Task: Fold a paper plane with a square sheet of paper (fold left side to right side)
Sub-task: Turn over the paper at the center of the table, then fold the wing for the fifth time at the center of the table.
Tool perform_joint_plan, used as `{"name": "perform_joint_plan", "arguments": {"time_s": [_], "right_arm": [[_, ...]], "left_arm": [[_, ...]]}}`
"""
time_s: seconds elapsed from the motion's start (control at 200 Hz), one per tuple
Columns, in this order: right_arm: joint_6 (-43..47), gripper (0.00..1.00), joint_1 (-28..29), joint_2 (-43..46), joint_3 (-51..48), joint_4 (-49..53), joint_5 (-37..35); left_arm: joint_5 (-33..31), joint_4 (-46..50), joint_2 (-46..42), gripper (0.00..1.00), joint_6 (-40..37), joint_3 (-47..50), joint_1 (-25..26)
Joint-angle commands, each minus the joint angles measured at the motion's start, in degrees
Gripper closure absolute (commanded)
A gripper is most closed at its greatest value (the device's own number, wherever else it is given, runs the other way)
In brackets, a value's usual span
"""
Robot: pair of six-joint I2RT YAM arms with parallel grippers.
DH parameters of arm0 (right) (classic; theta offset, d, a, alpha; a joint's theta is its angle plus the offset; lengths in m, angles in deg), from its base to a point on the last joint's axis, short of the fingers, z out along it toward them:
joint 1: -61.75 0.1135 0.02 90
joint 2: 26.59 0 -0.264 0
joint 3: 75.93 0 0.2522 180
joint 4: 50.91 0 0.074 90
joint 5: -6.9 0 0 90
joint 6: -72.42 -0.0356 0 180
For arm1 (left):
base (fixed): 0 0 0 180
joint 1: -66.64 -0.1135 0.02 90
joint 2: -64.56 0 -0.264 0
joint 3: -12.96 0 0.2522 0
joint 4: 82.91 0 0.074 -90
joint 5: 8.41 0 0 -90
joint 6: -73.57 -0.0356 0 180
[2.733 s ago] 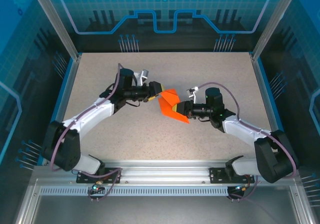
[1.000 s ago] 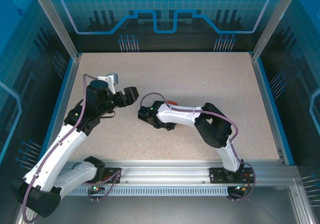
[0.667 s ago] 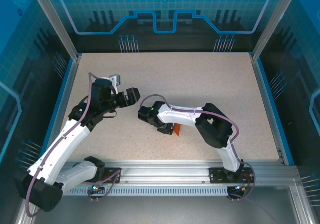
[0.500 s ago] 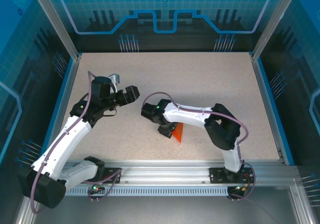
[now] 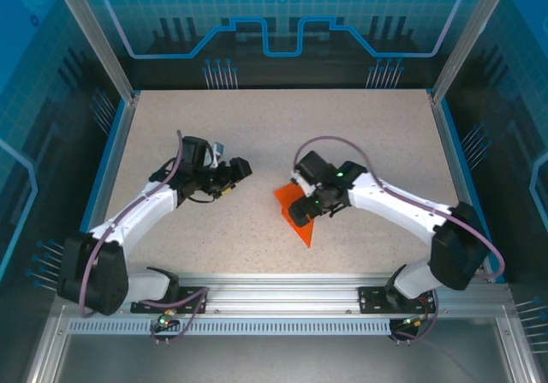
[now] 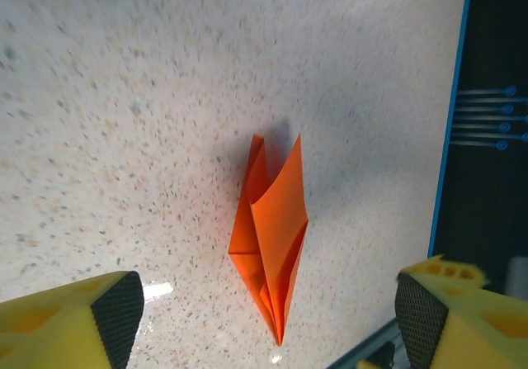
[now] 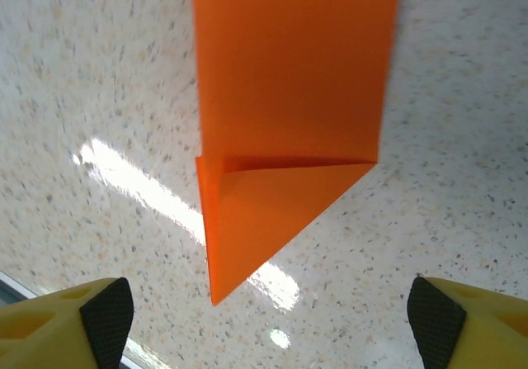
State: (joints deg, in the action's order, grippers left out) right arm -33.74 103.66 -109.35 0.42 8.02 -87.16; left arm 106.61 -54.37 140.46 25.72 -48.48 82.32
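The half-folded paper rests with its folds standing up beneath the right gripper (image 5: 309, 206), its jaws wide apart; the left gripper (image 5: 241, 170), likewise spread and empty, faces it.

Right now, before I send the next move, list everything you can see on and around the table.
folded sheet of paper: one, bright orange, lying mid-table, pointed end toward the near edge
table: one, speckled beige, inside the enclosure
enclosure: one, silver posts with blue panels, around the table
rail: one, silver, along the near edge, by both arm bases
left arm: one, white and black, reaching in from the left
right arm: one, white and black, reaching in from the right
left fingers: two, yellow with black pads, spread open, left of the paper
right fingers: two, yellow with black pads, spread open above the paper, not gripping it
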Motion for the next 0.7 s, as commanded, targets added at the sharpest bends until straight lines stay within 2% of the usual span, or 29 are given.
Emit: {"name": "perform_joint_plan", "arguments": {"time_s": [0.0,0.04,0.375,0.58,0.69], "right_arm": [[-5.5,0.04,-4.2,6.4,-4.2,-10.3,7.2],[-6.7,0.0,-5.8,8.2,-5.9,-12.8,8.5],[-14.7,0.0,-13.6,17.9,-17.9,-24.1,14.4],[-17.6,0.0,-14.9,23.3,-23.6,-26.8,11.3],[-17.0,0.0,-15.0,25.6,-25.3,-27.5,9.7]], "left_arm": [[5.0,-6.3,3.9,0.17,2.2,0.3,3.3],[5.0,-7.0,5.8,0.17,2.4,-0.2,4.5],[3.2,-12.6,18.6,0.22,3.1,-3.7,11.2],[3.8,-15.1,25.1,0.27,3.4,-6.8,13.6],[4.2,-15.2,28.1,0.37,3.0,-8.6,14.3]]}}
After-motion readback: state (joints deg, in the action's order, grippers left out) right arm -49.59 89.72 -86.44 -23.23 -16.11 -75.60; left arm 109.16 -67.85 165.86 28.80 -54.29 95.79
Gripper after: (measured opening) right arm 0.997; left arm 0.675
